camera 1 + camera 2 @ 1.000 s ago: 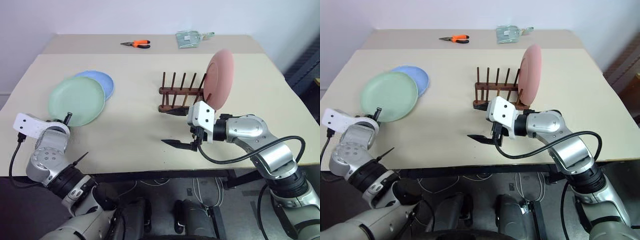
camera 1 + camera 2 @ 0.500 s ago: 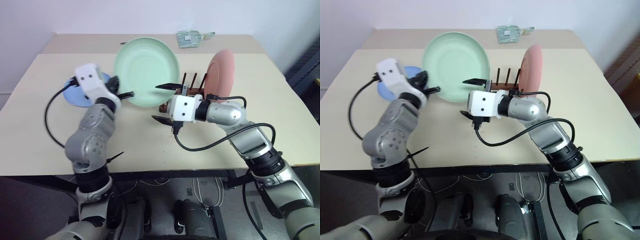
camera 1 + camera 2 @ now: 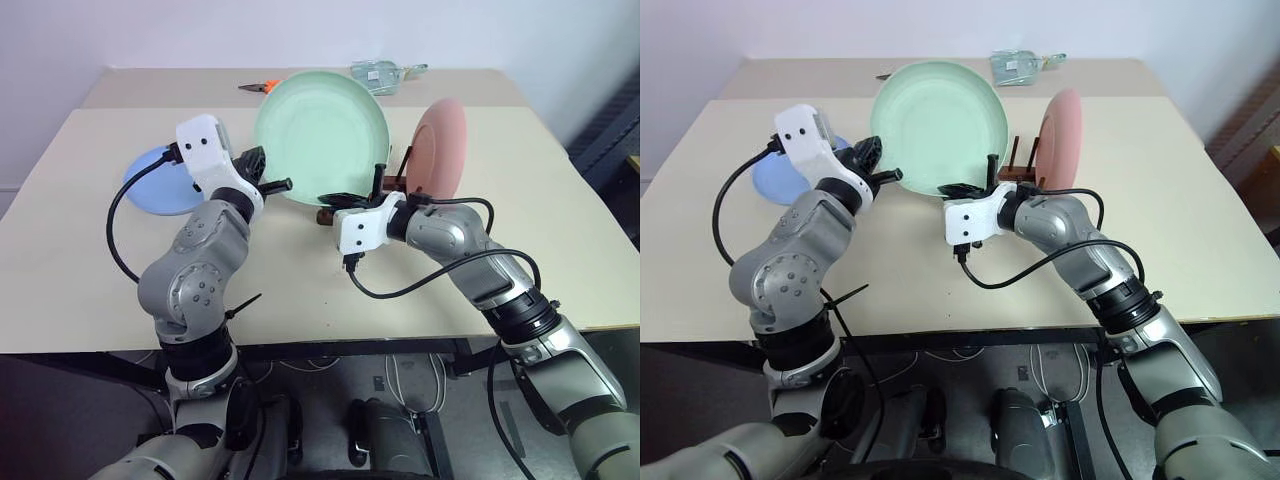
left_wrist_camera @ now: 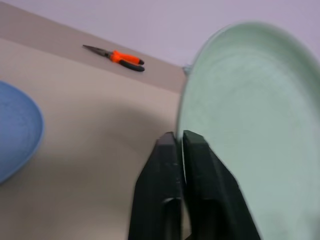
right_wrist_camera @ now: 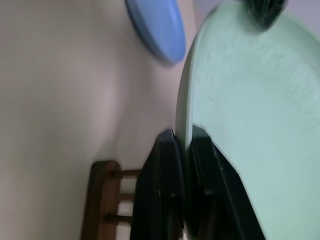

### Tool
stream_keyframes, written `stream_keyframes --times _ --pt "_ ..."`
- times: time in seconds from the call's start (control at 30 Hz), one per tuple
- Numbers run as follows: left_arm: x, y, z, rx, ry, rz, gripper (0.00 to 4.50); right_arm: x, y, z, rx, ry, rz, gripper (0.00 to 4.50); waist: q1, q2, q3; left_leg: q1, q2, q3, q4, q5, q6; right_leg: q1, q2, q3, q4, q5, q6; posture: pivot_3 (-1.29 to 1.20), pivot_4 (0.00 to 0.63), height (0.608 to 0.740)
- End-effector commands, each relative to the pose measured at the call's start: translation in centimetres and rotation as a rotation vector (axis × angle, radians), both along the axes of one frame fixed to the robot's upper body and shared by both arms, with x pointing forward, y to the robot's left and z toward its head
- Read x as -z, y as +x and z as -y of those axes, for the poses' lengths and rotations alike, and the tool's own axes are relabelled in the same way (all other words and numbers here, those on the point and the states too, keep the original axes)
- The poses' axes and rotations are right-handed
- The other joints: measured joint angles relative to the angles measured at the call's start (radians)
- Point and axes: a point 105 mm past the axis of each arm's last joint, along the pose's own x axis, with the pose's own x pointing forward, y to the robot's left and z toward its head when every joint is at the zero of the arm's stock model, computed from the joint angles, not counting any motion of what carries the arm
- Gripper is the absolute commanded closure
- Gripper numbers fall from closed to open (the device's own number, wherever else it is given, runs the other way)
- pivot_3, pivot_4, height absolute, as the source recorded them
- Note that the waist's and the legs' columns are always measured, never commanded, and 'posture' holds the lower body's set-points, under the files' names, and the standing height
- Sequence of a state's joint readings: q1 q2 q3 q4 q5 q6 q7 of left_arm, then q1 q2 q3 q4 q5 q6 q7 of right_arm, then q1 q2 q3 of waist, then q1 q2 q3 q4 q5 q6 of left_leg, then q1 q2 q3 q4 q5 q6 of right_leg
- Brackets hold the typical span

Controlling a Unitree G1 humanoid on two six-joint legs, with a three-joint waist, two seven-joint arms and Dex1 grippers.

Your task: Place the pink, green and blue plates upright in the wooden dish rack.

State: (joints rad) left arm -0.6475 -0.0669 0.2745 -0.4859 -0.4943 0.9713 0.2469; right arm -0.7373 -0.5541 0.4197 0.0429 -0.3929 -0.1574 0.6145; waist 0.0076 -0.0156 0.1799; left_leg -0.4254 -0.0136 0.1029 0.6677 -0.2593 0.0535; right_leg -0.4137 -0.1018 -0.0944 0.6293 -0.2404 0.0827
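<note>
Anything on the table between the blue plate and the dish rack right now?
In the left eye view, the left pincer holding the raised green plate crosses between the blue plate and the dish rack.

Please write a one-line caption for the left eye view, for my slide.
Both hands, left hand and right hand, grip the green plate upright beside the pink plate.
</note>
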Motion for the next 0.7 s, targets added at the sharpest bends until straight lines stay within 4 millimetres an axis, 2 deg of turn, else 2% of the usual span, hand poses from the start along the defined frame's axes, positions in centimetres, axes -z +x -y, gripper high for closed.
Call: stream_keyframes --times 0.03,0.07,0.13,0.17,0.23,0.3,0.37,0.47,0.53,0.6,0.7 --pt "-4.6 -0.9 -4.2 -0.175 -0.129 0.211 2.56 -2.8 0.1 0.1 0.002 0.06 0.097 4.5 0.001 0.0 0.0 0.0 0.0 0.0 0.0 0.0 0.0 0.0 0.0 0.0 0.0 0.0 0.0 0.0 0.15 0.74" --pt "-5.2 -0.9 -6.1 -0.262 -0.14 0.236 2.1 -3.2 0.0 0.0 -0.003 0.078 0.103 4.5 0.0 0.0 0.0 0.0 0.0 0.0 0.0 0.0 0.0 0.0 0.0 0.0 0.0 0.0 0.0 0.0 0.15 0.74" --pt "-5.4 -0.9 -9.4 -0.404 -0.082 0.251 2.1 -4.6 -0.3 -0.1 -0.023 0.174 0.089 4.5 -0.007 0.0 0.0 0.0 0.0 0.0 0.0 0.0 0.0 0.0 0.0 0.0 0.0 0.0 0.0 0.0 0.15 0.74" --pt "-5.3 -0.8 -10.2 -0.438 -0.019 0.247 2.1 -5.4 -0.5 -0.1 -0.03 0.239 0.069 4.5 -0.011 0.0 0.0 0.001 0.001 0.0 -0.001 0.0 -0.001 0.0 0.001 0.0 0.0 0.0 0.0 0.0 0.15 0.74" --pt "-4.4 -0.4 -10.4 -0.424 0.263 0.247 2.1 -8.2 -0.9 0.4 -0.052 0.489 -0.065 4.5 -0.02 0.0 0.0 0.001 0.001 0.0 -0.001 0.001 -0.001 0.0 0.003 0.0 0.0 0.0 0.0 0.0 0.15 0.74" --pt "-1.6 0.3 -8.8 -0.283 0.525 0.205 2.1 -10.8 -1.3 1.5 -0.085 0.764 -0.243 4.5 -0.02 0.001 0.0 0.001 0.001 0.001 -0.002 0.001 -0.001 0.0 0.004 -0.001 0.002 0.0 0.0 0.0 0.15 0.74" --pt "1.1 0.2 -7.3 -0.147 0.647 0.183 2.1 -12.4 -1.7 2.5 -0.124 0.966 -0.418 4.5 -0.014 0.001 0.0 0.001 0.001 0.0 -0.002 0.001 -0.001 0.001 0.004 -0.001 0.002 0.0 0.0 0.0 0.15 0.74" --pt "5.3 -1.5 -3.2 0.181 0.651 0.165 2.1 -13.7 -2.0 4.1 -0.168 1.221 -0.69 4.5 -0.011 0.001 0.0 0.0 0.001 -0.002 -0.002 -0.002 -0.004 0.0 0.0 -0.001 0.001 0.0 -0.001 0.0 0.15 0.74" --pt "7.2 -3.0 -1.3 0.341 0.571 0.133 2.1 -13.7 -1.8 4.8 -0.141 1.292 -0.758 4.5 -0.018 0.002 0.0 0.0 0.0 -0.002 -0.002 -0.002 -0.004 -0.002 -0.002 -0.001 0.0 0.0 -0.001 0.0 0.15 0.74" --pt "8.3 -3.8 -0.3 0.42 0.542 0.111 2.1 -13.3 -1.5 5.2 -0.109 1.34 -0.833 4.5 -0.023 0.003 0.001 -0.001 0.001 -0.001 -0.003 -0.002 -0.005 -0.004 -0.002 0.0 0.0 0.0 -0.002 0.0 0.15 0.74" --pt "8.8 -4.5 0.4 0.475 0.521 0.103 2.1 -12.8 -1.3 5.4 -0.087 1.396 -0.935 4.5 -0.028 0.006 0.001 -0.002 0.001 0.001 -0.005 -0.001 -0.006 -0.009 -0.003 0.001 0.002 0.001 -0.005 0.0 0.15 0.74"
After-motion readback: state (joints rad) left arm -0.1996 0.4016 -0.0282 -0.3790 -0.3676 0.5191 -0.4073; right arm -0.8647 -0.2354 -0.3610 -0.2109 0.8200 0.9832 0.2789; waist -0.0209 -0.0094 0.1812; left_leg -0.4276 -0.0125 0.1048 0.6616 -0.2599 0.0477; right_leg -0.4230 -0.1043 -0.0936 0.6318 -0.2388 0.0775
